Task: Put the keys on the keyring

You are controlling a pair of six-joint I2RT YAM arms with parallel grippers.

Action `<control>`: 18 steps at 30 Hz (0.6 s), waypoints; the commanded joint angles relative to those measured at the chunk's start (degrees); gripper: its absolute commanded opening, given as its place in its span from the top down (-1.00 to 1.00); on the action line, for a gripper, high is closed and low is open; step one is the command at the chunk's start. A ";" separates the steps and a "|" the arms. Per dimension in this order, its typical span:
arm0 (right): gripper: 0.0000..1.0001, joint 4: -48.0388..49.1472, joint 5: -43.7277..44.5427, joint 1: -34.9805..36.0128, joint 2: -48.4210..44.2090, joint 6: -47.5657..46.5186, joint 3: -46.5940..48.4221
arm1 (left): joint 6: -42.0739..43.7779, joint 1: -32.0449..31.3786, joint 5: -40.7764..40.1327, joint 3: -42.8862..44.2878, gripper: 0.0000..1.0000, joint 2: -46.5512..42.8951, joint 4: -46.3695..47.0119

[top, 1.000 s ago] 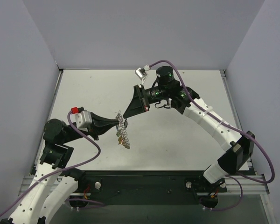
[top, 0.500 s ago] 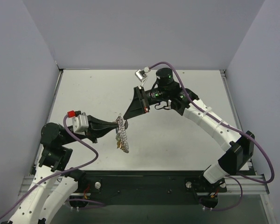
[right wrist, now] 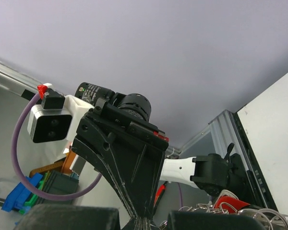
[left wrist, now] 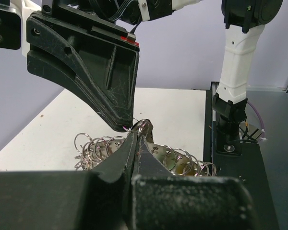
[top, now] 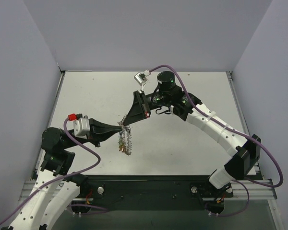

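Nearest the arm bases, the black rail [top: 149, 184] marks the table's front edge, and both arms reach out over it. The left gripper [top: 120, 125] is pinched fully closed on the keyring [top: 126, 140]. From the left wrist camera the keyring is a bunch of linked silvery wire loops, with one small loop poking up past the gripper's fingertips [left wrist: 134, 143]. The rest hangs in the air below the jaws, clear of the table [top: 182, 148].

Small coloured bits that I take for the keys [right wrist: 229, 201] sit among the loops, one with a red head. How many there are is too small to tell.

Just beyond, the right gripper [top: 126, 123] comes down from the far side, its jaws also closed to a point. Its tip meets the left one at that raised loop. Whether it pinches a key, the wire or nothing is not visible.

This looks like the threading step, with one arm steadying the ring while the other works at its topmost loop. The next move probably calls for a very small, aligned push along the wire. A firm grip on the left would keep the bunch from swinging or twisting away.

There is plenty of room. The bare table spreads on all sides of the meeting point, and the grey walls [top: 24, 72] and the far edge are well apart from both arms. The only tight place is tip against tip.
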 commanded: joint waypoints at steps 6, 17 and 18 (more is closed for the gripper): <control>1.00 3.63 -1.59 0.77 -1.12 1.59 0.22 | -0.21 -0.16 -1.37 0.53 1.00 -1.86 4.23; 1.00 3.63 -1.41 0.86 -1.74 1.59 -0.83 | 0.24 -0.16 -3.39 0.53 1.00 -3.27 2.91; 1.00 3.54 -1.50 0.86 -1.83 1.59 -0.83 | 0.23 -0.16 -3.74 0.45 1.00 -3.35 3.00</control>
